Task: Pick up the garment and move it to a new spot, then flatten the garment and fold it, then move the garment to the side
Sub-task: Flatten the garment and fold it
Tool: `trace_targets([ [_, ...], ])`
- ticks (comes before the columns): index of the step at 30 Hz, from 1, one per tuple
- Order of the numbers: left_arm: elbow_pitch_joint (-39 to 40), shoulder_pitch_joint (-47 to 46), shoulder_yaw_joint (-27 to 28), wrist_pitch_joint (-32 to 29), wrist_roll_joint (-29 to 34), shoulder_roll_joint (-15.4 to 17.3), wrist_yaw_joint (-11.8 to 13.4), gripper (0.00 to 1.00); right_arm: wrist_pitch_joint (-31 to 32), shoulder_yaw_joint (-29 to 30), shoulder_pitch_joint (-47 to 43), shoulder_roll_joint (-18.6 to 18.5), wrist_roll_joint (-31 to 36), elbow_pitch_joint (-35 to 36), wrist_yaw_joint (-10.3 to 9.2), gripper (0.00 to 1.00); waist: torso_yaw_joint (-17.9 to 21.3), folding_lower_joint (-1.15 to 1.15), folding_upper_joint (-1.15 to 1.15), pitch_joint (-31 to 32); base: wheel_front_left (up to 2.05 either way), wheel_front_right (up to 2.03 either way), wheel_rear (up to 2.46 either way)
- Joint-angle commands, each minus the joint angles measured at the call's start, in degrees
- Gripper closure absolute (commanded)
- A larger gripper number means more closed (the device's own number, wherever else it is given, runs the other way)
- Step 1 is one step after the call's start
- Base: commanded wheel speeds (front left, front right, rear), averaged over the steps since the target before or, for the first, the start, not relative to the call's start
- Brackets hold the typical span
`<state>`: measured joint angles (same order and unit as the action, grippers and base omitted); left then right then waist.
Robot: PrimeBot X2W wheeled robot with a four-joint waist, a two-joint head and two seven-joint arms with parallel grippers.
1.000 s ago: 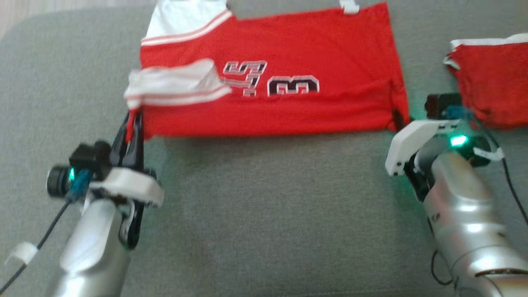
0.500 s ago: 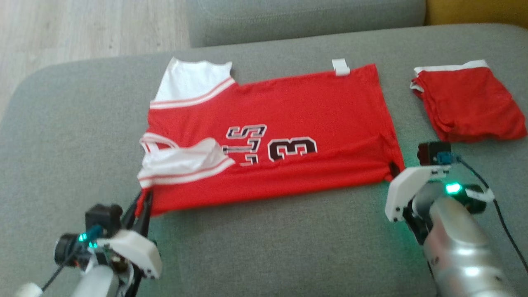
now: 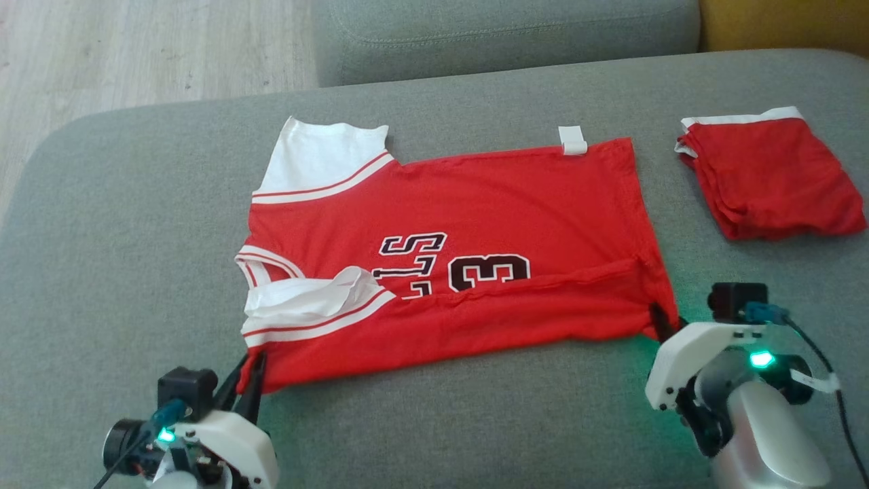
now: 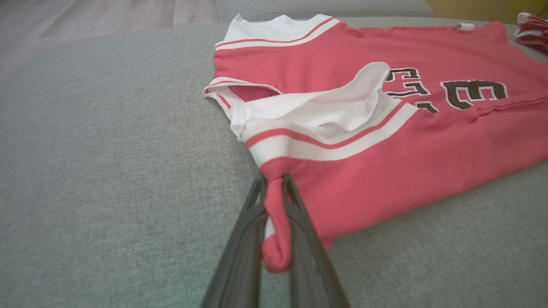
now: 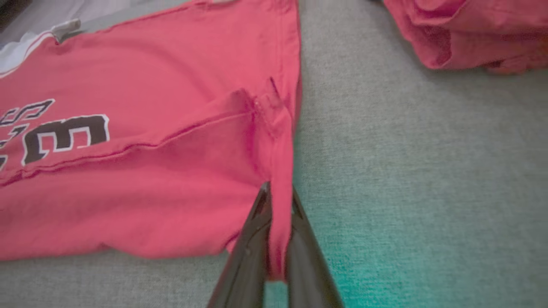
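You are looking down on a wide grey upholstered seat, covered in a coarse, slightly flecked weave, with a rounded corner at the far left of the head view. Beyond its far edge sits a second grey cushion in the same cloth, with a stitched seam running along its front. At your upper left lies a floor of pale wooden planks; the left wrist view shows the same boards past the seat's edge. A mustard-yellow piece sits in the top right corner, cropped too closely for you to tell what it is. The light is soft and even, and shadows stay faint. A green tinge lies on the cloth in the right wrist view.
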<state>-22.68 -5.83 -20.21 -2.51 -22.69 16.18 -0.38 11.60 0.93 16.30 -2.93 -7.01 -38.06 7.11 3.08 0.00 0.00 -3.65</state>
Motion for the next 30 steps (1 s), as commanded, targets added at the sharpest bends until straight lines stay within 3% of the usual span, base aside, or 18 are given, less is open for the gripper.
trace_targets([
  [1, 1.29, -2.92, 2.33, 0.68, -0.27, 1.30, 0.75, 0.27, -0.93, -0.73, 0.26, 0.05, -1.49, 4.52, 0.37, 0.00, 0.00, 0.00, 0.00, -0.20, 0.00, 0.00, 0.00],
  [2, 1.18, -3.29, 2.34, 0.85, -0.22, 1.13, 0.98, 0.00, -1.24, -0.86, -0.19, 0.05, -2.34, 5.75, 0.37, 0.00, 0.01, 0.00, 0.00, -0.27, 0.00, 0.00, 0.00],
  [7, 1.77, -4.43, 3.09, 2.67, -0.48, 0.04, 2.38, 0.00, -4.52, -0.69, -1.09, 0.05, -2.46, 11.05, 0.37, 0.00, 0.28, 0.00, 0.00, -0.57, 0.00, 0.00, 0.00],
  [11, 3.67, -5.83, 5.40, 8.39, -1.07, -1.47, 4.39, 0.00, -10.16, -0.46, -1.39, 0.05, -5.47, 16.73, 0.37, 0.00, 0.61, 0.00, 0.00, -0.90, 0.00, 0.00, 0.00],
  [18, 8.43, -10.70, 7.11, 15.46, -2.67, -3.16, 1.89, 0.00, -17.50, -3.54, -2.03, 0.05, -8.52, 21.14, 0.37, 0.00, 2.13, 0.00, 0.00, -3.20, 0.00, 0.00, 0.00],
  [24, 7.54, -20.49, 6.52, 12.82, -1.10, 1.08, -1.61, 0.00, -21.24, -5.61, -0.54, 0.05, -9.61, 22.65, 0.37, 0.00, 4.83, 0.00, 0.00, -8.05, 0.00, 0.00, 0.00],
  [30, -2.23, -35.87, 2.99, -1.00, -3.69, 8.51, -6.64, 0.00, -23.42, -7.61, 1.98, 0.05, -10.52, 24.17, 0.37, 0.00, 8.26, 0.00, 0.00, -15.76, 0.00, 0.00, 0.00],
])
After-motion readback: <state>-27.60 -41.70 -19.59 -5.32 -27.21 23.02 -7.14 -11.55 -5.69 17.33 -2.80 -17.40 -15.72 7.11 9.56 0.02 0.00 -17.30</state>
